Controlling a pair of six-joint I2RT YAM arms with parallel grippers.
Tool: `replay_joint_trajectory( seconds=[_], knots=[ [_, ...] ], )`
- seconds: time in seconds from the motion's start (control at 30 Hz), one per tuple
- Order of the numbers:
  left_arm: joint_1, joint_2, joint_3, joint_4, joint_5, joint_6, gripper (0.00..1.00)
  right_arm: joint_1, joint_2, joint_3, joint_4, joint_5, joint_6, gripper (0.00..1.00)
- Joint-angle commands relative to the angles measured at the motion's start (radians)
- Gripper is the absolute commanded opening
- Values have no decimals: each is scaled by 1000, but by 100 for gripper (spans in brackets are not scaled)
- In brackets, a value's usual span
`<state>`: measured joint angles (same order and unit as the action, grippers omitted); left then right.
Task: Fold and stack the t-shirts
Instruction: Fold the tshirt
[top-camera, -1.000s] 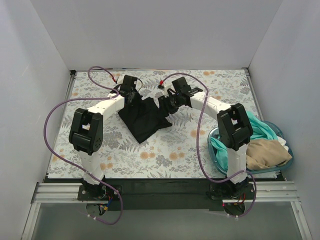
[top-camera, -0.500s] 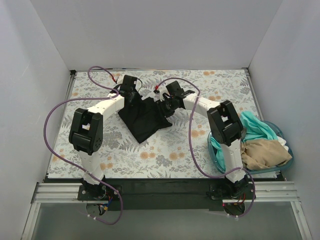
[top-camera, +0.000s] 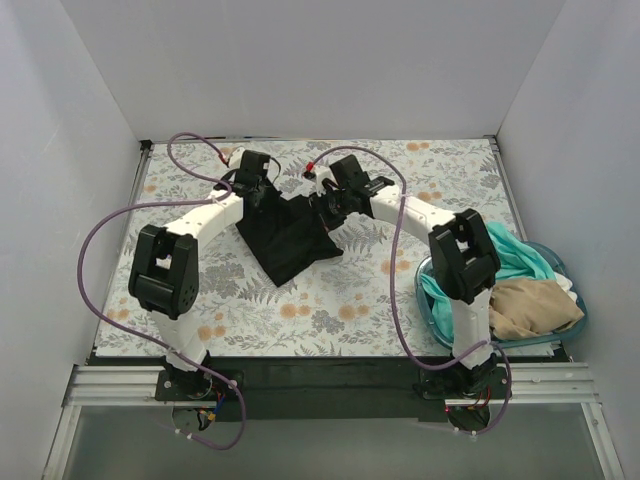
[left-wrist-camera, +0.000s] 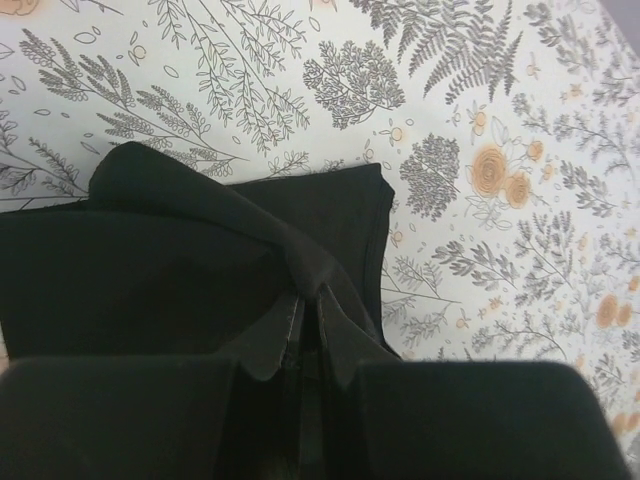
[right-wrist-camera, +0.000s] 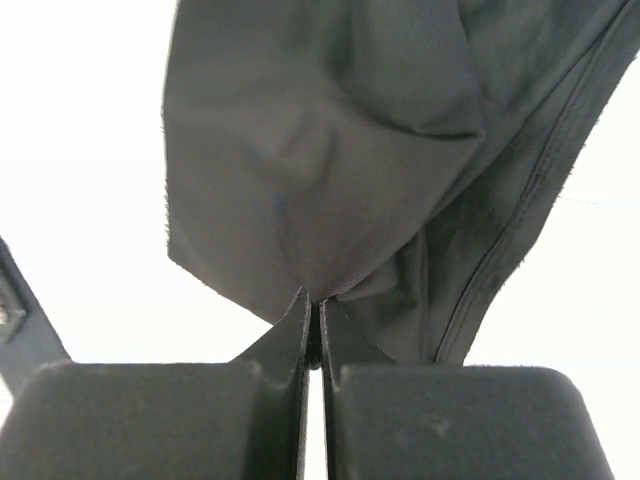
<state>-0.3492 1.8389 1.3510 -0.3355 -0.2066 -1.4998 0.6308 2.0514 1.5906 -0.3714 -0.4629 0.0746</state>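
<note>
A black t-shirt (top-camera: 290, 235) lies partly folded on the floral table, its far edge lifted between both arms. My left gripper (top-camera: 262, 196) is shut on the shirt's far left edge; the left wrist view shows black cloth (left-wrist-camera: 200, 270) pinched at the left gripper's tips (left-wrist-camera: 310, 292). My right gripper (top-camera: 322, 205) is shut on the far right edge, and the right wrist view has black fabric (right-wrist-camera: 330, 150) hanging from the right gripper's tips (right-wrist-camera: 311, 298). Teal (top-camera: 515, 255), tan (top-camera: 530, 305) and white (top-camera: 567, 283) t-shirts lie bunched in the tub.
A translucent blue plastic tub (top-camera: 432, 315) sits at the table's right edge beside the right arm. White walls enclose the floral table (top-camera: 340, 300) on three sides. Purple cables (top-camera: 95, 250) loop off both arms.
The right gripper has closed on the black shirt's far right edge and shifted slightly back and left. The left arm has moved a little up and to the left, still gripping the shirt.
</note>
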Motion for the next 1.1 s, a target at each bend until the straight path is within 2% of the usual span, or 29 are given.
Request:
replay_joint_trajectory(
  seconds=[0.0,0.23,0.4,0.63,1.07],
  knots=[
    [6,-125,-32,10,-36,-5,0,4,-143,-41,14,24,56,1],
    [6,-201,-72,26,-24,-17,0,3,-295,-193,69,44,149,1],
    [6,-178,-55,56,24,0,0,3,-332,-245,81,99,160,1],
    [4,-101,2,95,50,29,0,-23,-326,-261,81,251,160,1],
    [3,100,57,274,174,92,0,-105,-174,-213,94,305,148,1]
  ],
)
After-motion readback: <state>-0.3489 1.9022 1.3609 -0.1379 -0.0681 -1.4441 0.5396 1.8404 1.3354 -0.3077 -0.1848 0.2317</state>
